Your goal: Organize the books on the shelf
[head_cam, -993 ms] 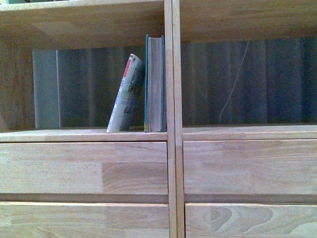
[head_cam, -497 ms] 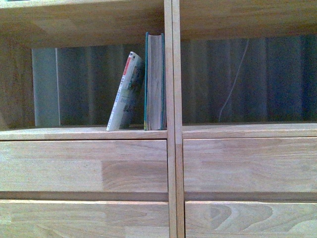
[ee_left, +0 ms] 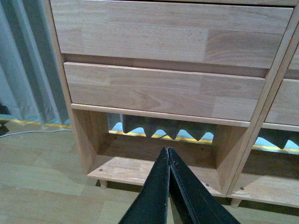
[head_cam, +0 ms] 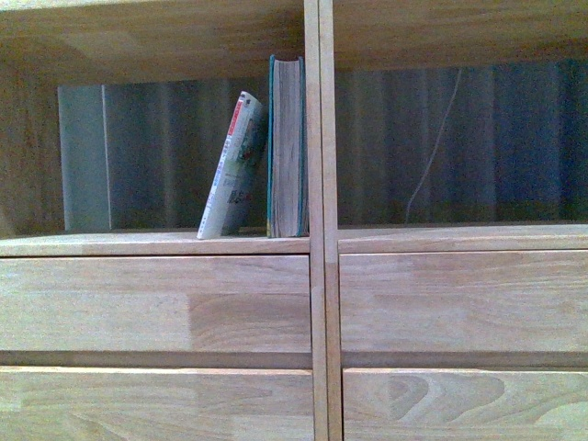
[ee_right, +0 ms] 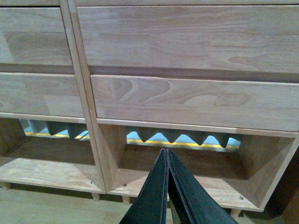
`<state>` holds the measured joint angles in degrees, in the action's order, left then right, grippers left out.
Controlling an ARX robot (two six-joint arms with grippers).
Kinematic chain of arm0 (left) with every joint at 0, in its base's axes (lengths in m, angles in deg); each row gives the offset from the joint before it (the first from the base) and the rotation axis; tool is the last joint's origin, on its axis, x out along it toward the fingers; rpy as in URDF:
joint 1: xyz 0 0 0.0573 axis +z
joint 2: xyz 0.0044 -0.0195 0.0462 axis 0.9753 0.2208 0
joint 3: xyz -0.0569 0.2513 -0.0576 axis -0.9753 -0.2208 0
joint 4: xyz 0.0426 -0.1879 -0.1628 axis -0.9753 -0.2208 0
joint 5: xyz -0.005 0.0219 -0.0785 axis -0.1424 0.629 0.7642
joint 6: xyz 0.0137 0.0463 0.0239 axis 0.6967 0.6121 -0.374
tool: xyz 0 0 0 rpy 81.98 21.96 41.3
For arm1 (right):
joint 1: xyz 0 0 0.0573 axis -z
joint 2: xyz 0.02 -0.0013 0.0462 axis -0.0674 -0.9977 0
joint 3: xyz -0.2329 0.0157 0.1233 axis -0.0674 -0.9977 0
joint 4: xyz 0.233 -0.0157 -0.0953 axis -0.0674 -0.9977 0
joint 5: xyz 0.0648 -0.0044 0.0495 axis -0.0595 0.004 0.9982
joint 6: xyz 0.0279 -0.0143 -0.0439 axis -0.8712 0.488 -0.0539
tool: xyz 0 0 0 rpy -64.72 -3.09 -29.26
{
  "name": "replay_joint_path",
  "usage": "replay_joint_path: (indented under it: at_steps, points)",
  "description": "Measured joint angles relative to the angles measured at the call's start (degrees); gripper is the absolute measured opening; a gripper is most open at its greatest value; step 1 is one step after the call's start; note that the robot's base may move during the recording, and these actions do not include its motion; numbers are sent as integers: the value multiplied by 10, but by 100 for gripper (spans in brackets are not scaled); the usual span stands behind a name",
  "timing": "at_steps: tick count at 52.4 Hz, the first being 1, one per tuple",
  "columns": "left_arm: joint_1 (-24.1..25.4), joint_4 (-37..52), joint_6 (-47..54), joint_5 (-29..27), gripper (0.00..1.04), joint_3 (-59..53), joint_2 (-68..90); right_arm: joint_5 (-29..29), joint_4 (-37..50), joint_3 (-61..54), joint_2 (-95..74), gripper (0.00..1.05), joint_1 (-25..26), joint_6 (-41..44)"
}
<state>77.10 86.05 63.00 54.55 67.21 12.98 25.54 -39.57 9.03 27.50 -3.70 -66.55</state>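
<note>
In the front view the light-wood shelf (head_cam: 317,241) fills the frame. In its left compartment the teal hardback (head_cam: 288,147) stands upright against the centre divider. The thin white paperback (head_cam: 233,167) leans tilted against the hardback's left side. Neither arm shows in the front view. My left gripper (ee_left: 167,150) is shut and empty, low in front of the shelf's bottom left opening (ee_left: 154,161). My right gripper (ee_right: 166,151) is shut and empty, low in front of the bottom right opening (ee_right: 187,172). Both are well below the books.
Drawer fronts (head_cam: 156,308) lie under the book compartment, also seen in the left wrist view (ee_left: 163,91) and right wrist view (ee_right: 196,100). The right upper compartment (head_cam: 459,147) holds no books. A grey curtain (ee_left: 23,70) and wood floor (ee_left: 42,186) lie beside the shelf.
The shelf and books have shifted slightly upward in the front view, so the camera has dropped a little. The books themselves have not moved.
</note>
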Motion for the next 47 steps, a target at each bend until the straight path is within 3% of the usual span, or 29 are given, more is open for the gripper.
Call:
replay_joint_path:
  at_steps: [15,41,44,47]
  points:
    - [0,0,0,0,4,0,0,0,0,0,0,5,0,1]
    - [0,0,0,0,94,0,0,0,0,0,0,93,0,1]
    - [0,0,2,0,100,0,0,0,0,0,0,99,0,0]
    - [0,0,1,0,97,0,0,0,0,0,0,98,0,1]
